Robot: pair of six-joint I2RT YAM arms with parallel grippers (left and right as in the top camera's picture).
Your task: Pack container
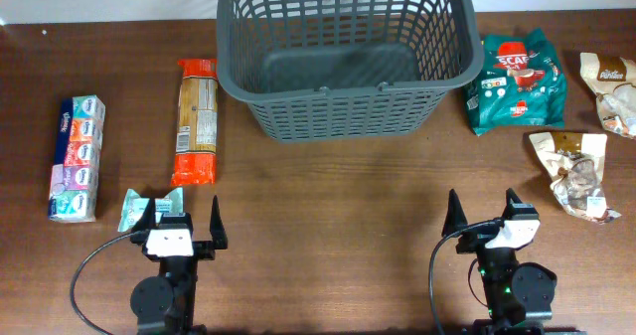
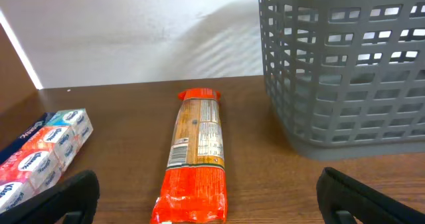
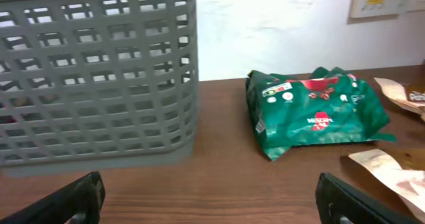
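The dark grey lattice container [image 1: 343,111] stands at the table's far middle and looks empty; it also shows in the left wrist view [image 2: 345,71] and the right wrist view [image 3: 93,84]. An orange pasta packet [image 1: 196,121] lies left of it, straight ahead of my left gripper [image 1: 182,221] in the left wrist view [image 2: 196,157]. A green coffee bag [image 1: 517,82] lies right of the container, also in the right wrist view [image 3: 319,111]. Both grippers are open and empty near the front edge; the right gripper [image 1: 484,214] faces bare table.
A multicoloured tissue pack [image 1: 78,158] lies at the far left, also in the left wrist view [image 2: 40,151]. A small teal packet [image 1: 136,209] lies beside my left gripper. Two beige snack bags [image 1: 576,171] [image 1: 611,80] lie at the far right.
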